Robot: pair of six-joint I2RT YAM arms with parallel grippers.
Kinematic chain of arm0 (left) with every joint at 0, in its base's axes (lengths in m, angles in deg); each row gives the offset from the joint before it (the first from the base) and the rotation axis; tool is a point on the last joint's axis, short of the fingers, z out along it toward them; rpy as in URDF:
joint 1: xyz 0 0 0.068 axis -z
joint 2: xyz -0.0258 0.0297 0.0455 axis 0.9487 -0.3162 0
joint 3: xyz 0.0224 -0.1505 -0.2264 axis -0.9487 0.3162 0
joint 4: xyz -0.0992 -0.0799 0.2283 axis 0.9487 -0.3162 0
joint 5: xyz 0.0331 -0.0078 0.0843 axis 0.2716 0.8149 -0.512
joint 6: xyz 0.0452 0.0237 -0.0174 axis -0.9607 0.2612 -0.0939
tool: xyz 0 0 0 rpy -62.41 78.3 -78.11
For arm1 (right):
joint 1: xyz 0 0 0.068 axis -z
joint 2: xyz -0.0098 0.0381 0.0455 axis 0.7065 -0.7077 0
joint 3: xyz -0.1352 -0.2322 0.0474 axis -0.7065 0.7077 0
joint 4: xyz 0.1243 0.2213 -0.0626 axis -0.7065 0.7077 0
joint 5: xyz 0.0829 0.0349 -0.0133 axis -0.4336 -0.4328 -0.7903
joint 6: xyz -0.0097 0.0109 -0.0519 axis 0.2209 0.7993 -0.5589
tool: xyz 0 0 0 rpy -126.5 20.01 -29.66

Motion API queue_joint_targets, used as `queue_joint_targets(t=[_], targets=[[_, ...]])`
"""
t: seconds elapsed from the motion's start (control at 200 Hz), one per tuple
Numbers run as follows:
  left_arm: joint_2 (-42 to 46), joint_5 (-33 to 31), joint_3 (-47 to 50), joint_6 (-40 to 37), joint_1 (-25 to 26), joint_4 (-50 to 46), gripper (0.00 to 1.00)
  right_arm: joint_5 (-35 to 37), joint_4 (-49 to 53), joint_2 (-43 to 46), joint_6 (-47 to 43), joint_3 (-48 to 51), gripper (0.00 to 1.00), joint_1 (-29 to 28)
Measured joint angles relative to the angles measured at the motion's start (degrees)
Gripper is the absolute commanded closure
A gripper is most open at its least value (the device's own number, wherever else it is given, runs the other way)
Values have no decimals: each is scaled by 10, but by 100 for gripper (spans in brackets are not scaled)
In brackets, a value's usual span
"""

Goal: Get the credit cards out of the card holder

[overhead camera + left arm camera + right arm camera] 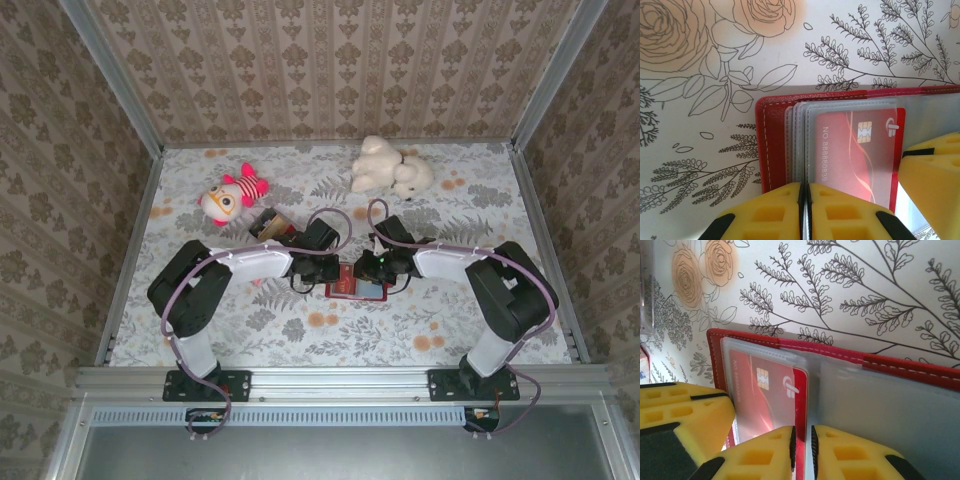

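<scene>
1. Squarely at mid-frame in the overhead view, the red card holder (357,291) lies open on the floral tabletop (290,335), with both arms bent inward over it.
2. The left end effector (804,210) sits at the bottom of its wrist view. Its yellow fingers are pressed together with barely a slit, at the clear sleeves' left edge. Whether a sleeve is caught between them cannot be told.
3. The right end effector (802,450) has its fingers nearly closed, at the red card's right edge.
4. A red credit card (855,150) with a gold chip sits inside a clear sleeve, just beside both end effectors.
5. A pink-and-white plush toy (232,195) and a white plush toy (390,168) lie in the upper part of the overhead frame, well apart from the card holder.
</scene>
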Motion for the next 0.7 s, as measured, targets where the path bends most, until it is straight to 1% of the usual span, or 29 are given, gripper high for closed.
queue_joint_targets(t=[0.335, 0.7], targets=[[0, 0, 7, 4, 0, 13, 88, -11, -14, 2, 0, 3, 80, 0], [0, 0, 8, 4, 0, 15, 89, 1, 5, 1, 0, 3, 80, 0]])
